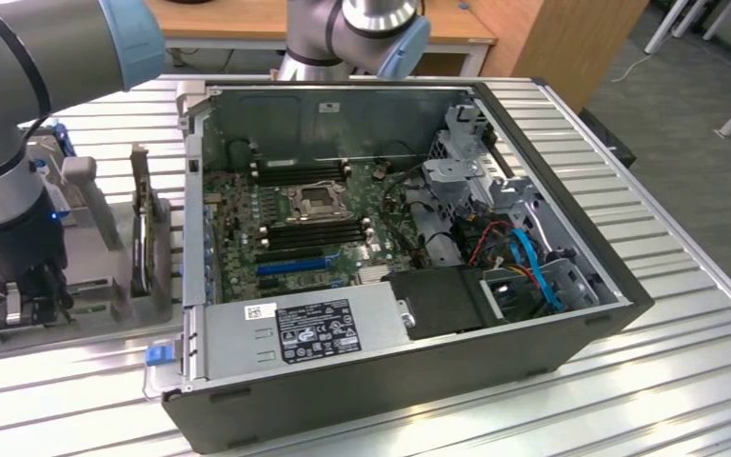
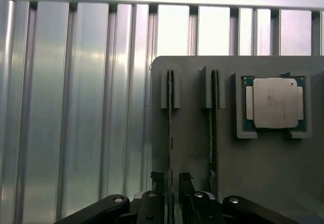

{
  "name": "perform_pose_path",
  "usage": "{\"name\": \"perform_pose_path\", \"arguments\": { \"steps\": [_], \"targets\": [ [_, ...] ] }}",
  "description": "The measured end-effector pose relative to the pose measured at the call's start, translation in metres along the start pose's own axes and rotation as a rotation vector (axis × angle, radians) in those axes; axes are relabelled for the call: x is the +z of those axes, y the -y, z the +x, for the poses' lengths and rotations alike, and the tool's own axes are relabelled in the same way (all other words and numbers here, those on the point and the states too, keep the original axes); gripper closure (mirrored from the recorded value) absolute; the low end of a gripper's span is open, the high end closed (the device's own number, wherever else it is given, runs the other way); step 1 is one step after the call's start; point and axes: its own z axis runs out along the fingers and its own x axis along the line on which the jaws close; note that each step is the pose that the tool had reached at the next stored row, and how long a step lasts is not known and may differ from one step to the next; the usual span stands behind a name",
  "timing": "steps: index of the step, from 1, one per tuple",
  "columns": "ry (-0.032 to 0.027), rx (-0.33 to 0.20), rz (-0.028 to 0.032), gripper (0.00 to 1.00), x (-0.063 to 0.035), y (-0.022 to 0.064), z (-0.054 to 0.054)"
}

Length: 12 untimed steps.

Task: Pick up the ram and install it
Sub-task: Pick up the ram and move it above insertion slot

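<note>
Open astride the ram across its thin faces, end effector sits low over the grey holder on the counter, well apart from the open computer case; the grip looks best kept square and centred so the stick won't bind in its guide slots.

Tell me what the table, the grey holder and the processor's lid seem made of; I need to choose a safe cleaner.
Table: bare metal, probably aluminium; ribbed slats with bright streaky reflections.
Grey holder: matte plastic, likely; even grey, no glare.
Processor lid: dull silvery metal, apparently, seated on a green board.
</note>
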Motion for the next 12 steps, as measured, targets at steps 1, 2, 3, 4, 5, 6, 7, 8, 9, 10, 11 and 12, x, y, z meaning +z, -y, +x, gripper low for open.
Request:
{"name": "perform_pose_path", "arguments": {
  "steps": [1,2,3,4,5,6,7,8,9,10,11,12],
  "targets": [
    [-0.0002,0.0,-0.0002,0.74,0.0001,0.0,0.0],
    [-0.0003,0.0,-0.0003,0.74,0.0001,0.0,0.0],
    [-0.0002,0.0,-0.0003,0.74,0.0002,0.0,0.0],
    [-0.0001,0.0,-0.0002,0.74,0.0003,0.0,0.0],
    [0.0,0.0,0.0,0.74,0.0004,0.0,0.0],
    [0.0,0.0,0.0,0.74,0.0004,0.0,0.0],
    [0.0,0.0,0.0,0.74,0.0004,0.0,0.0],
    [0.0,0.0,0.0,0.74,0.0004,0.0001,0.0],
    [0.0,0.0,0.0,0.74,0.0004,0.0,0.0],
    [0.0,0.0,0.0,0.74,0.0004,0.0,0.0],
    [0.0,0.0,0.0,0.74,0.0004,0.0001,0.0],
    [-0.0001,0.0,0.0,0.74,0.0003,0.0001,0.0]
  ]
}}
